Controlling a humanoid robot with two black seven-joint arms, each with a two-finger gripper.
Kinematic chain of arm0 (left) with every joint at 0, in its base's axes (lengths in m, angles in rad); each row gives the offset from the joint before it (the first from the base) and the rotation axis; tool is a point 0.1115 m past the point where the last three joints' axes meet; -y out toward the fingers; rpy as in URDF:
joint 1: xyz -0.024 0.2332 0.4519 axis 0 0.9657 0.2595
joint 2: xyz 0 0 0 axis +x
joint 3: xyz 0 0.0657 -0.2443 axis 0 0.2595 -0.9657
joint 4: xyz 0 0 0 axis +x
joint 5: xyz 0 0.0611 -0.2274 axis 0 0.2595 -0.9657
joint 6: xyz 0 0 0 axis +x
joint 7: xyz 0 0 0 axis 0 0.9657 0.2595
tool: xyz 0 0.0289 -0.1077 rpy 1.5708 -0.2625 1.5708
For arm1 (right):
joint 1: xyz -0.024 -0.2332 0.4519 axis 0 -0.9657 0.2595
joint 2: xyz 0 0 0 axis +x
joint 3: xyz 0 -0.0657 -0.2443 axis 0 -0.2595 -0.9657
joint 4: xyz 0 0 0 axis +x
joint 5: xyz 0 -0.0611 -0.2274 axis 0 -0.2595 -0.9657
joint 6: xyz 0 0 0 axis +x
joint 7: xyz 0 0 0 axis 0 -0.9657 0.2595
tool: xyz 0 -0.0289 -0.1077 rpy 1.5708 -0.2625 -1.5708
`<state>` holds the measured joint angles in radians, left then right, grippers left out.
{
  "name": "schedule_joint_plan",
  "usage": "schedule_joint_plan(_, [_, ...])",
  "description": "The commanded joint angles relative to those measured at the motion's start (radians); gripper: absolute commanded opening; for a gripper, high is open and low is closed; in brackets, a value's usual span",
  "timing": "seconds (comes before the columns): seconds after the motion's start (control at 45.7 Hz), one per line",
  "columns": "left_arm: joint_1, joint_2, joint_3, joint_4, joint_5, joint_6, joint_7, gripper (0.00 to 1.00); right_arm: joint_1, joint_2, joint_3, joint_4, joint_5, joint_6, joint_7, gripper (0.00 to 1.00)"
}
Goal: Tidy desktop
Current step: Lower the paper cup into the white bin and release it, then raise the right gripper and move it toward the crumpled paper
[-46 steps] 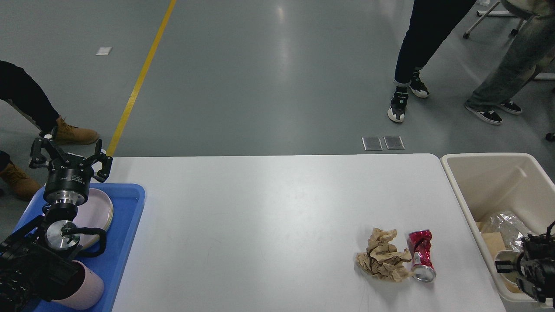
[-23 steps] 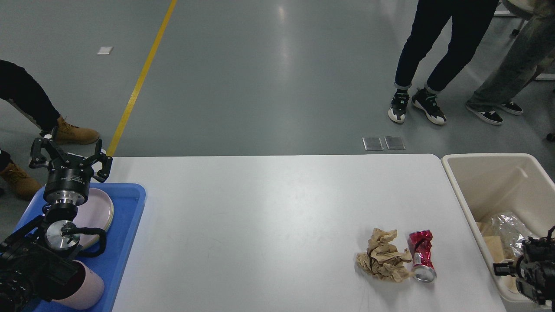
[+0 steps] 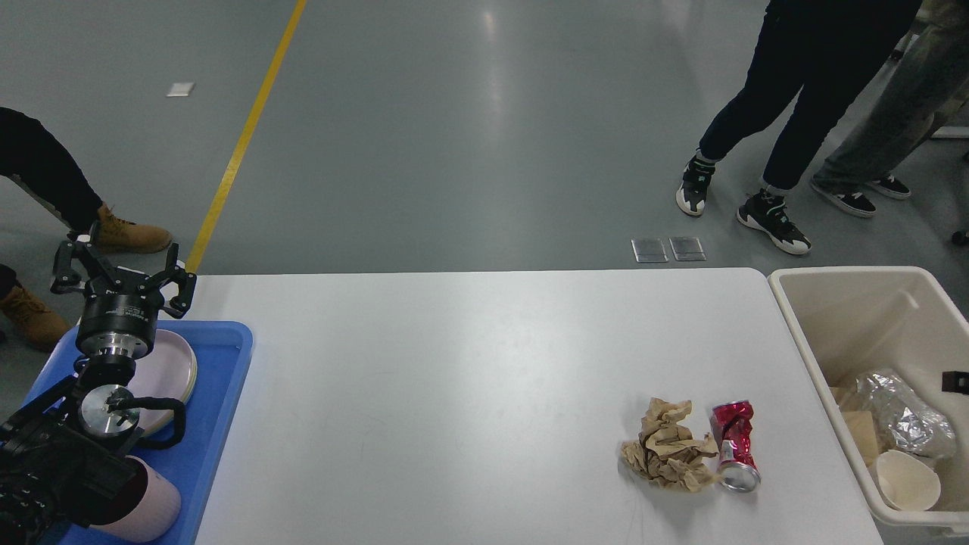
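Note:
The white desktop [image 3: 454, 356] holds a crumpled ball of brown paper [image 3: 669, 446] and a crushed red can [image 3: 736, 448], side by side and touching, near its front right. My left gripper [image 3: 121, 274] is open and empty, raised over the far end of the blue tray [image 3: 229, 378] at the left. Only a small black tip of my right arm [image 3: 955, 381] shows at the right edge over the beige bin [image 3: 821, 341]. Its fingers cannot be told apart.
The tray holds a pink plate [image 3: 172, 369] and a pink cup [image 3: 147, 506] lying on its side. The bin holds crumpled foil [image 3: 902, 412], a paper cup [image 3: 905, 479] and cardboard. People's legs stand on the floor beyond the table.
My right arm has drawn back to the right, almost out of view, uncovering a paper cup in the bin. A person beyond the table stepped right. My left arm has not moved.

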<state>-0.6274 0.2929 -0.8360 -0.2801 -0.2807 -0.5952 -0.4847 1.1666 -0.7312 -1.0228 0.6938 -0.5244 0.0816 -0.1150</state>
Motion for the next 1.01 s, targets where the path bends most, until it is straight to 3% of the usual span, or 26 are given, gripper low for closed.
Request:
schedule_joint_plan(0.0, [0.0, 0.0, 0.0, -0.001, 0.0, 0.0, 0.0, 0.96, 0.207, -0.076, -0.045, 0.076, -0.002, 0.093, 0.0, 0.96])
schedule_joint_plan(0.109, [0.0, -0.001, 0.0, -0.001, 0.0, 0.0, 0.0, 0.96, 0.408, -0.094, -0.111, 0.124, -0.002, 0.274, 0.0, 0.96])
schedule_joint_plan(0.219, [0.0, 0.0, 0.0, 0.001, 0.0, 0.0, 0.0, 0.96, 0.605, -0.082, -0.143, 0.167, -0.002, 0.519, 0.0, 0.96])
schedule_joint_plan(0.394, [0.0, 0.0, 0.0, -0.001, 0.0, 0.0, 0.0, 0.96, 0.837, 0.035, -0.142, 0.21, 0.007, 0.874, 0.0, 0.97])
schedule_joint_plan(0.701, [0.0, -0.001, 0.0, 0.001, 0.0, 0.0, 0.0, 0.96, 1.032, 0.349, -0.119, 0.34, 0.05, 0.878, 0.002, 1.0])
schedule_joint_plan(0.985, [0.0, 0.0, 0.0, 0.001, 0.0, 0.0, 0.0, 0.96, 1.104, 0.404, 0.023, 0.46, 0.17, 0.878, 0.0, 1.0])
